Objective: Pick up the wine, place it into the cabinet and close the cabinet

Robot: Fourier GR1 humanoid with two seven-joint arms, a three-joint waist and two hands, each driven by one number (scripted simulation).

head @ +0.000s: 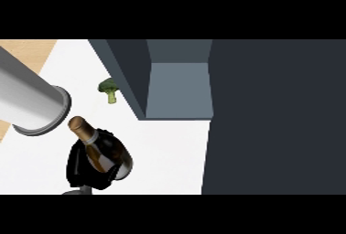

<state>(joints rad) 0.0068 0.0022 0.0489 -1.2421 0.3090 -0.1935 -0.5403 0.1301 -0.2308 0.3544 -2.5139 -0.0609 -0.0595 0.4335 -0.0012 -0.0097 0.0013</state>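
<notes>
The wine bottle [100, 150] is dark with a gold neck and a gold label. It lies tilted, neck pointing up-left, in the lower left of the head view. My left hand [86, 171] is black and curls round the bottle's body, hiding its lower part. The grey forearm [27, 98] comes in from the bottom edge. The dark cabinet [128, 68] stands open up and to the right of the bottle, its grey inner shelf [179, 87] showing. Its door [273, 119] is a wide dark panel at the right. My right hand shows nowhere.
A small green broccoli [109, 89] lies on the white counter [169, 155] just left of the cabinet's side wall. The counter's left edge and a wood floor [30, 52] show at the top left.
</notes>
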